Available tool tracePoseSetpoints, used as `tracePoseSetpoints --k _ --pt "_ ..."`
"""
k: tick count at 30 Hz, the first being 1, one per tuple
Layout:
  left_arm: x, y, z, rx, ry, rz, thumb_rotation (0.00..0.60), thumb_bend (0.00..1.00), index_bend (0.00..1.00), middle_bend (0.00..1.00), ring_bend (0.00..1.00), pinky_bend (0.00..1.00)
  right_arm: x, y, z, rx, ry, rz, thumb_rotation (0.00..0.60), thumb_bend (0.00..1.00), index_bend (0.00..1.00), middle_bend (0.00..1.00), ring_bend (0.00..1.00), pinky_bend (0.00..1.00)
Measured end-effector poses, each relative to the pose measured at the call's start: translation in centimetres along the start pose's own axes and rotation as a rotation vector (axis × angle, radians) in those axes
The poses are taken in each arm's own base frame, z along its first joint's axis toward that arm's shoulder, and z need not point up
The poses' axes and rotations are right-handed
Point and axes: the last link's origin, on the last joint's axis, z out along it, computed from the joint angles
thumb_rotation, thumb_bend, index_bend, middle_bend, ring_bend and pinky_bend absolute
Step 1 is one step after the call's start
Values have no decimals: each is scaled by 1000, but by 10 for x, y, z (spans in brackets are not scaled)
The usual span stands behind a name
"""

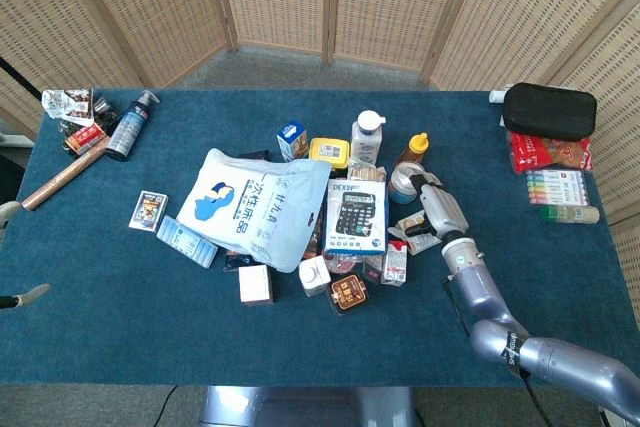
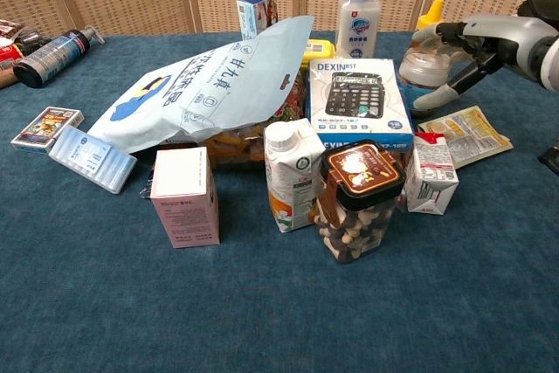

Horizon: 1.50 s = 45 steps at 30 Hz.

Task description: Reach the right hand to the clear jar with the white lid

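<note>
The clear jar with the white lid [image 1: 402,185] [image 2: 417,74] stands upright at the right of the pile, between the calculator box [image 2: 358,98] and an orange-capped bottle [image 2: 428,17]. My right hand [image 1: 437,212] [image 2: 467,41] is at the jar from its right side. Its fingers [image 2: 434,35] curve over the lid and its thumb [image 2: 434,99] lies low in front of the jar. The jar still stands on the cloth, and a firm grip does not show. Of my left hand [image 1: 22,296] only spread fingertips show at the left table edge, holding nothing.
A flat yellow packet [image 2: 467,133] and a small carton [image 2: 431,172] lie under and in front of the right hand. A white pump bottle [image 2: 361,2] stands behind the calculator box. A brown-lidded snack jar [image 2: 358,203] is near the front. A black pouch [image 1: 548,110] sits far right.
</note>
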Motion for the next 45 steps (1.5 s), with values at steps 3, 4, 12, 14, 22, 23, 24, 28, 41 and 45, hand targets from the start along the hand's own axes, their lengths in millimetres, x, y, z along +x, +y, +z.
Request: tracePoseSetpoints --k 3,4,12,14,22,23,24,28,41,45 --pt "-1 1 0 -2 -3 3 600 0 0 0 0 0 3 6 -4 -5 11 3 600 0 0 0 0 0" --pt "-1 1 0 -3 -4 4 600 0 0 0 0 0 4 7 -5 -7 13 6 600 0 0 0 0 0" --pt "-4 2 0 -3 -14 13 600 0 0 0 0 0 7 13 2 -22 15 8 600 0 0 0 0 0" --pt "-4 1 1 0 -15 15 600 0 0 0 0 0 8 13 5 -27 16 10 600 0 0 0 0 0" --pt "-4 1 2 5 -18 17 600 0 0 0 0 0 5 6 17 -25 16 2 600 0 0 0 0 0" --pt "-4 0 2 6 -17 17 600 0 0 0 0 0 4 4 19 -22 16 1 600 0 0 0 0 0" --pt "-4 0 2 8 -16 17 600 0 0 0 0 0 3 2 20 -20 16 1 600 0 0 0 0 0" --pt "-4 -1 3 14 -19 15 600 0 0 0 0 0 -2 -1 24 -15 19 -10 600 0 0 0 0 0" --pt "-4 -3 5 22 -20 12 600 0 0 0 0 0 -15 3 40 -40 46 -33 600 0 0 0 0 0" --pt "-3 -4 5 26 -16 9 600 0 0 0 0 0 -19 5 43 -36 68 -44 600 0 0 0 0 0"
